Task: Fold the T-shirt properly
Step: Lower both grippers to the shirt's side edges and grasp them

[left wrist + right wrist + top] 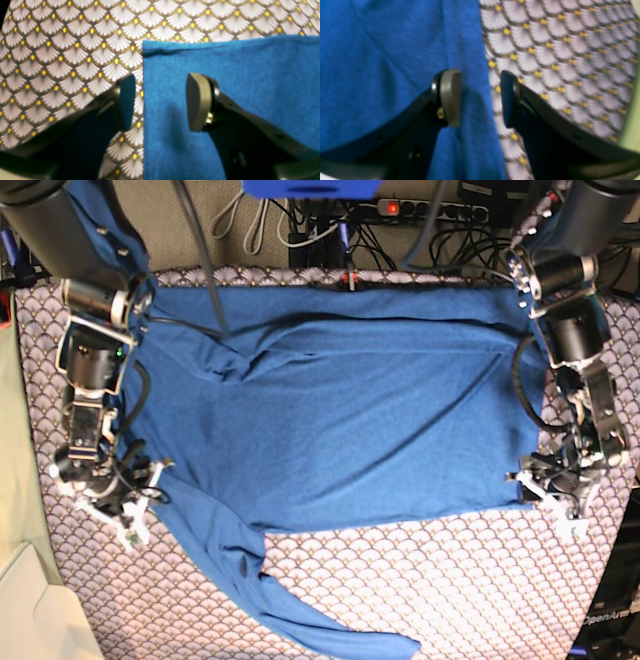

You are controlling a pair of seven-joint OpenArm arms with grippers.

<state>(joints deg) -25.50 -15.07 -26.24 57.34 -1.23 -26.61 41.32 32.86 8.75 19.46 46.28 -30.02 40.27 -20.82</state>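
The T-shirt (340,410), plain blue with long sleeves, lies spread flat across the table. One sleeve (300,600) trails toward the front edge. My left gripper (162,102) is open low over the shirt's side edge near a corner. One finger (200,102) is above the cloth and the other above the table cover. In the base view this gripper (555,490) sits at the shirt's lower right. My right gripper (480,98) is open too and straddles the opposite side edge of the shirt (382,62). It shows in the base view (125,500) at the lower left. Neither gripper holds fabric.
A fan-patterned table cover (450,580) lies under everything. Cables and a power strip (400,210) run along the back. A pale box (30,610) stands off the table's front left corner.
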